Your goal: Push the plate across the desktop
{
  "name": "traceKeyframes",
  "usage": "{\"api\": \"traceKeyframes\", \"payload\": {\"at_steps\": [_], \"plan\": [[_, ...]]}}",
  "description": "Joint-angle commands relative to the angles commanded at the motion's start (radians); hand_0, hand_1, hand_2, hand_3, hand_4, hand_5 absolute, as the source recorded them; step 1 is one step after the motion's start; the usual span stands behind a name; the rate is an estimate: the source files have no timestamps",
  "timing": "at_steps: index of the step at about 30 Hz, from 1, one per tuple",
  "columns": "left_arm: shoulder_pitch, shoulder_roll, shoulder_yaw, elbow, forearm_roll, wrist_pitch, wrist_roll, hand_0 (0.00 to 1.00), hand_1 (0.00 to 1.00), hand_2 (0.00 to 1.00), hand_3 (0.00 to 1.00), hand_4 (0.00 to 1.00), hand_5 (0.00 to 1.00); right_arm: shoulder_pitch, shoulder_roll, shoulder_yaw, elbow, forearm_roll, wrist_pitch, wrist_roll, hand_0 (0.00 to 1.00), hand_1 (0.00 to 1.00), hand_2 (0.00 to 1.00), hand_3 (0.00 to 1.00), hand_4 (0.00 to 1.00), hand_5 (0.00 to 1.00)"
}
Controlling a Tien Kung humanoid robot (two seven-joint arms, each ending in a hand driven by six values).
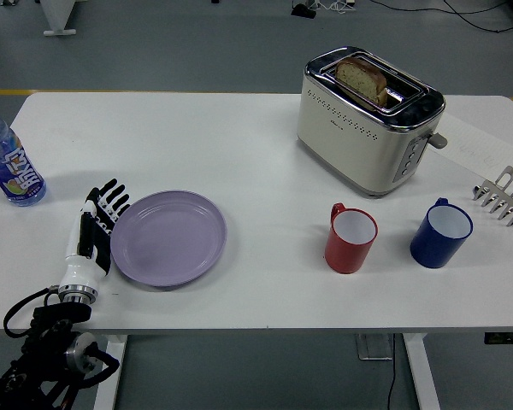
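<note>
A lavender plate point(169, 237) lies flat on the white table point(256, 154), left of the middle. My left hand point(98, 224) stands edge-on against the plate's left rim, fingers straight and spread, holding nothing. Its black fingers point(111, 198) point away from me and its white wrist sits near the table's front edge. My right arm is out of view.
A blue drink bottle point(8, 166) stands at the far left edge. A cream toaster point(368, 120) with bread in it stands at the back right. A red mug point(351, 237) and a blue mug point(441, 233) stand to the plate's right. A metal rack point(504, 196) lies at the right edge.
</note>
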Motion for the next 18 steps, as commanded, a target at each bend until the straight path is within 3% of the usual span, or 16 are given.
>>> {"api": "traceKeyframes", "payload": {"at_steps": [18], "plan": [[-0.011, 0.0, 0.081, 0.002, -0.018, 0.0, 0.0, 0.81, 0.825, 0.845, 0.824, 0.508, 0.998, 0.0, -0.001, 0.001, 0.0, -0.002, 0.0, -0.001, 0.551, 0.451, 0.583, 0.579, 0.292, 0.468]]}}
